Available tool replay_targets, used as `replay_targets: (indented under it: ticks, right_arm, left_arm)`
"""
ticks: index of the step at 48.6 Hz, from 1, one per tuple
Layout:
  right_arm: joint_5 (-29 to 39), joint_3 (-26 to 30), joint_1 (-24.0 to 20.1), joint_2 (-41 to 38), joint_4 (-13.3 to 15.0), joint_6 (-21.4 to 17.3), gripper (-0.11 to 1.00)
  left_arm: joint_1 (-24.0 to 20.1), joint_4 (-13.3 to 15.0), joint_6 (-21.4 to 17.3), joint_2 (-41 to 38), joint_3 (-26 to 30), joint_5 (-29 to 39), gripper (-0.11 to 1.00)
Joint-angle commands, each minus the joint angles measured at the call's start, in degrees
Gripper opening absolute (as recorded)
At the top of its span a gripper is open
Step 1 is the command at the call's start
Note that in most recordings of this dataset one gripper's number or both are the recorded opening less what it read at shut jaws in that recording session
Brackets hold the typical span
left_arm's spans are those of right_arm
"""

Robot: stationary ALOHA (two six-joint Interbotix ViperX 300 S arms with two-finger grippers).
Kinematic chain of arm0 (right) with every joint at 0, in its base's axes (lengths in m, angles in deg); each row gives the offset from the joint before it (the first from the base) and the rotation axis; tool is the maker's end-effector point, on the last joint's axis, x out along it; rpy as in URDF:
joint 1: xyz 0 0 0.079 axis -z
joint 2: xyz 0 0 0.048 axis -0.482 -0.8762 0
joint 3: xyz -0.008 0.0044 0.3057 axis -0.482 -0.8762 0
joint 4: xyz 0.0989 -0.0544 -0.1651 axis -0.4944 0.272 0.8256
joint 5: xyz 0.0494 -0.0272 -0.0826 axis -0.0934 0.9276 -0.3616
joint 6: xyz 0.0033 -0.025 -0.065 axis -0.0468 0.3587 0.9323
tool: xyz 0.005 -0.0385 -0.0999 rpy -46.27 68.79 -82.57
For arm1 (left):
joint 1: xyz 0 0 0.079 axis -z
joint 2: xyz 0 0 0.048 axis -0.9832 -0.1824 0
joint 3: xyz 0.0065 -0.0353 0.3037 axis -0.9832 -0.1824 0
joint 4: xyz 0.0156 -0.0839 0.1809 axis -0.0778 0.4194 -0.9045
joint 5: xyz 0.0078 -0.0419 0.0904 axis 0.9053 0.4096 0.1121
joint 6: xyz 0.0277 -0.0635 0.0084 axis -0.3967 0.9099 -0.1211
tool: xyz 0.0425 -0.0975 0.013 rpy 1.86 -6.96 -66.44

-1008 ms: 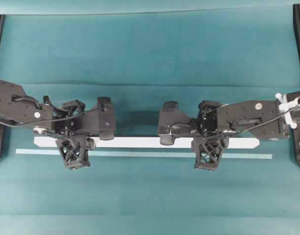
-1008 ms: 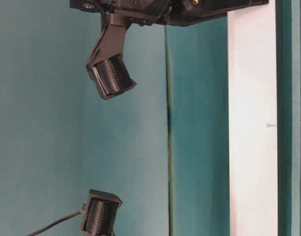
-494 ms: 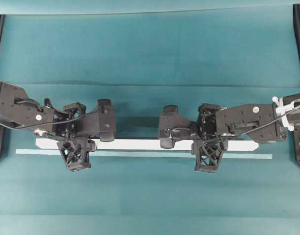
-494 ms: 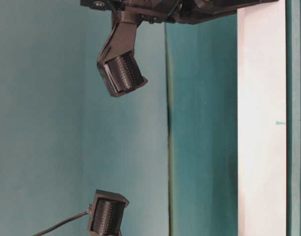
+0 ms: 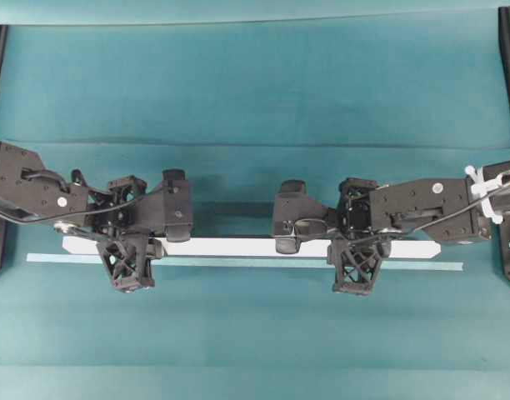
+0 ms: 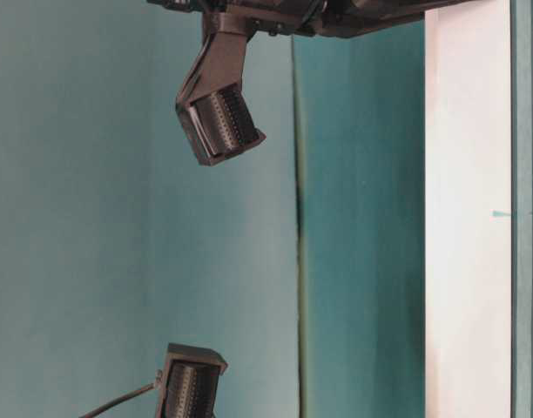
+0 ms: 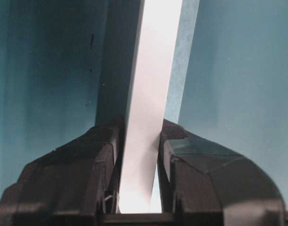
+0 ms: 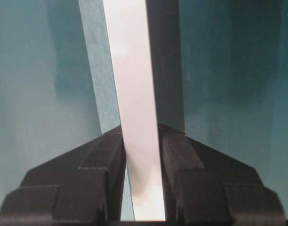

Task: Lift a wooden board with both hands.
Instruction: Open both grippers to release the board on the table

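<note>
overhead: wooden board [image 5: 238, 247] still alongside the tape strip [image 5: 238, 262], left hand [image 5: 128, 254] and right hand [image 5: 355, 250] astride it | table-level: board now at 3 o'clock, clear of the bench [image 6: 92, 218], lift under way | wrists: each hand's fingers [image 7: 99, 160] [image 8: 179, 160] pinching the board

No words, numbers, labels or brand marks can be read in any view, not on the arms, the board or the table cover.
</note>
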Motion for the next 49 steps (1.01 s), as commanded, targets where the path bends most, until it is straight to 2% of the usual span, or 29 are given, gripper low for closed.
replay_targets:
  ticks: [1, 9, 28, 30, 36, 41, 44, 49]
  right_arm:
    - [-1.14, -1.05, -0.88, -0.44, -0.35, -0.70, 0.22]
    - [-3.43, -1.49, -0.70, -0.18, -1.05, -1.58, 0.22]
    - [-3.52, -1.85, -0.70, 0.00, -1.32, -1.76, 0.24]
    - [-3.52, -1.85, -0.70, 0.00, -1.49, -1.85, 0.31]
    - [-3.34, -1.85, -0.70, 0.00, -1.58, -2.11, 0.67]
    - [-3.52, -1.76, -0.88, 0.09, -1.58, -1.93, 0.90]
    - [-3.52, -1.85, -0.88, 0.18, -1.58, -2.20, 0.95]
    - [-3.60, -1.85, -0.88, 0.53, -1.58, -2.37, 0.94]
  left_arm:
    - [-0.53, 0.09, 1.93, 0.09, -0.88, -0.09, 0.18]
    - [-0.53, 0.18, 1.85, 0.44, -1.67, -0.44, 0.18]
    - [-0.35, 0.18, 1.76, 0.44, -1.67, -0.53, 0.20]
    - [-0.35, 0.18, 1.85, 0.53, -1.67, -0.44, 0.28]
    - [-0.18, 0.18, 2.02, 0.62, -1.58, -1.14, 0.65]
    - [-0.18, 0.18, 1.76, 0.70, -1.58, -1.85, 0.88]
    - [-0.18, 0.09, 1.67, 0.79, -1.58, -2.02, 0.97]
    - [0.00, 0.18, 1.67, 0.79, -1.67, -2.20, 0.98]
